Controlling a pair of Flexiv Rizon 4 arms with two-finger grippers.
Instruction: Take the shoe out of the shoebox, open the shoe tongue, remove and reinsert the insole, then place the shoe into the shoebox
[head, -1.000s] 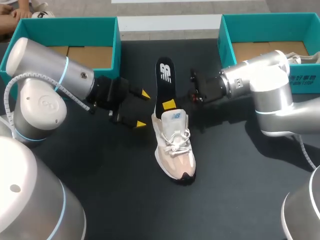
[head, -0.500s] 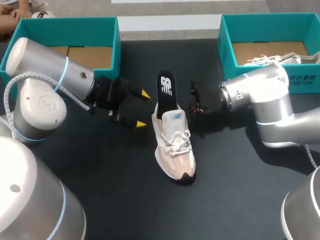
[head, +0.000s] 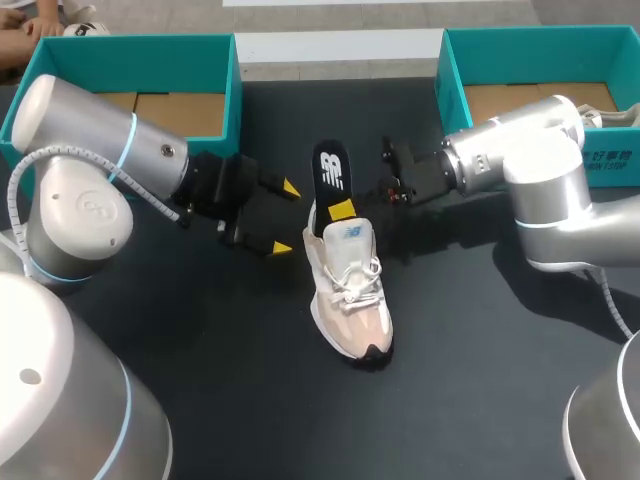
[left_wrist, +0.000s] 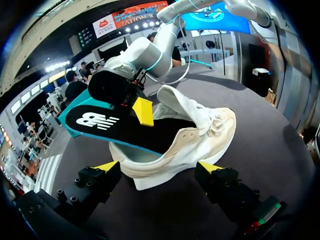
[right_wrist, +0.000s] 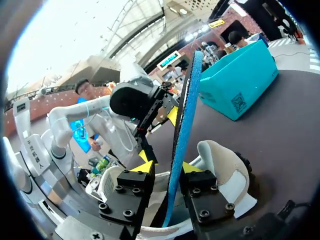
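the right gripper (right_wrist: 172, 169) has its jaws partly open around the insole (head: 331, 172), one yellow tip on each side of the thin sheet, just above the heel opening of the shoe (head: 350, 290). the insole's front end is down inside the shoe and its heel end sticks out toward the far side. the left gripper (head: 286, 218) has its jaws spread wide, holding nothing, just beside the shoe's heel. the shoe rests on the dark table (head: 450, 340), between the left shoebox (head: 130, 48) and the right shoebox (head: 540, 38), outside both. the insole sits lower in the shoe than a second ago. the right gripper's yellow tip, hidden half a second ago, shows again at the collar. the left arm has not moved.
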